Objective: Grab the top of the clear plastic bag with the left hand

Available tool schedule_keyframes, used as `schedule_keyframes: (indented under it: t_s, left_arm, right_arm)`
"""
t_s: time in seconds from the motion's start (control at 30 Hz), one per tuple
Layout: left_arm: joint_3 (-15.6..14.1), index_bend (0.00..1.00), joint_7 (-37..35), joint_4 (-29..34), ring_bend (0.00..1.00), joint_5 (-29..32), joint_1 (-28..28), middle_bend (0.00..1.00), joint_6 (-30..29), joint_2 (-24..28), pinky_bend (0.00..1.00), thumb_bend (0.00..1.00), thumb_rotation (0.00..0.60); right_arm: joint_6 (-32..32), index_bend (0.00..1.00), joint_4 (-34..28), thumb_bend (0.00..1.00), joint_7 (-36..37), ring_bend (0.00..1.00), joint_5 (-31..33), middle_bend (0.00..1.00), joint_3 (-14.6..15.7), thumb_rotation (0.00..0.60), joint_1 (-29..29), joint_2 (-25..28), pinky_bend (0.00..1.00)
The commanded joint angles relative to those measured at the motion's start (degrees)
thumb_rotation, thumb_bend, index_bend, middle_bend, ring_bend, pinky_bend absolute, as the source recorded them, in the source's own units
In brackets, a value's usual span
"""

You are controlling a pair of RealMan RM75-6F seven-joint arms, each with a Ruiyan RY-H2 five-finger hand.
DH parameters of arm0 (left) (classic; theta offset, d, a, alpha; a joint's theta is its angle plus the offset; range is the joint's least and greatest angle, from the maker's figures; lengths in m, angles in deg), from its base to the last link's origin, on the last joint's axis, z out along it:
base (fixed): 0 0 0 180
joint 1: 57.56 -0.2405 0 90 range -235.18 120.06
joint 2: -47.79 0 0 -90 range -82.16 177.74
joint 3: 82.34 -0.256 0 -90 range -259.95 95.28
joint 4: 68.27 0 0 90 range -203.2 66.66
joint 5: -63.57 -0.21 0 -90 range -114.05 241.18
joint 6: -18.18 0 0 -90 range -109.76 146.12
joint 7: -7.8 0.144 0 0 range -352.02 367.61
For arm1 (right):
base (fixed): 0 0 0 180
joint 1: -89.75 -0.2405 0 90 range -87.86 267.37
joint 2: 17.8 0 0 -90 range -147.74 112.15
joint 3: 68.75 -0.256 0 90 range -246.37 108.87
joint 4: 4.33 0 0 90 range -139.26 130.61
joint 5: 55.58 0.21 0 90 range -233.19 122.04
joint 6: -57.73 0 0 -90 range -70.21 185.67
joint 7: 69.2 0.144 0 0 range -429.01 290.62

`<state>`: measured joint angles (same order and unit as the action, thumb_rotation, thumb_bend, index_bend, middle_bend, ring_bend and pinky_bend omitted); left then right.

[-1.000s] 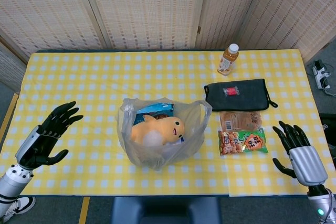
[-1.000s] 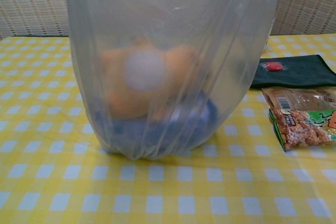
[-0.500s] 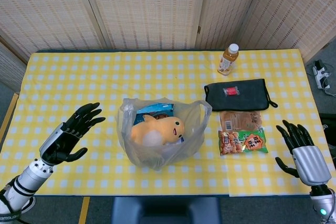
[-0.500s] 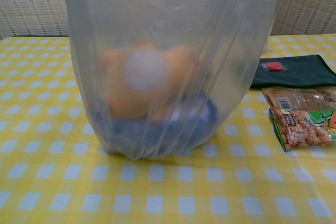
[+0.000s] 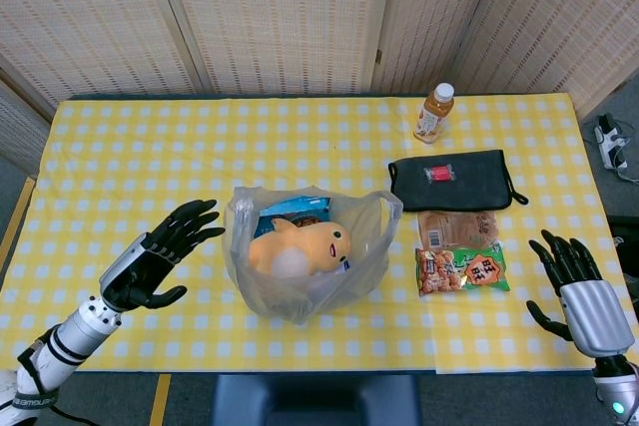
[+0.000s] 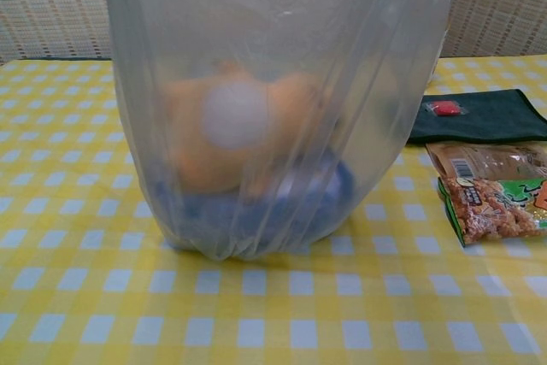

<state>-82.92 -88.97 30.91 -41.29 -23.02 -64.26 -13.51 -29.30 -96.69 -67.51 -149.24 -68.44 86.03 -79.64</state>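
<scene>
The clear plastic bag (image 5: 305, 251) stands at centre frame, its top cut off in the chest view, the yellow plush (image 6: 235, 130) inside blurred. The left hand (image 5: 160, 256), fingers spread and empty, has moved closer, now just left of it. The right hand (image 5: 574, 281) stays lower right, fingers apart.

Little clean readable text anywhere. Green snack packet (image 5: 462, 271) has big dark characters on an orange panel, reading 旺旺 in head view; in chest view (image 6: 496, 204) they're cut off at the frame edge. Brown packet (image 6: 485, 160) shows a barcode, digits illegible. Bottle (image 5: 433, 114) label: orange/white, no legible print. Small red tag (image 5: 438, 174) on the black pouch (image 5: 474, 182): blurred.
</scene>
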Motion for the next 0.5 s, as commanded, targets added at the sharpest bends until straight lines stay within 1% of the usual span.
schedule_keyframes:
  t_s: [0.03, 0.27, 0.5]
  left_arm:
    - [-0.1, 0.03, 0.3, 0.1, 0.0, 0.2, 0.5, 0.0, 0.3, -0.4, 0.12, 0.33, 0.6]
    - [0.5, 0.02, 2.9, 0.3, 0.0, 1.0, 2.1, 0.0, 1.7, -2.3, 0.12, 0.29, 0.6]
    - [0.0, 0.02, 4.2, 0.1, 0.0, 1.0, 3.1, 0.01, 2.5, -3.4, 0.12, 0.29, 0.6]
  right_arm:
    - [0.0, 0.0, 0.0, 0.33, 0.0, 0.0, 0.0, 0.0, 0.0, 0.6, 0.0, 0.0, 0.0]
    - [0.3, 0.0, 0.0, 0.33, -0.1, 0.0, 0.1, 0.0, 0.0, 0.6, -0.1, 0.0, 0.0]
    - [0.1, 0.0, 0.0, 0.33, 0.0, 0.0, 0.2, 0.0, -0.2, 0.6, 0.0, 0.1, 0.0]
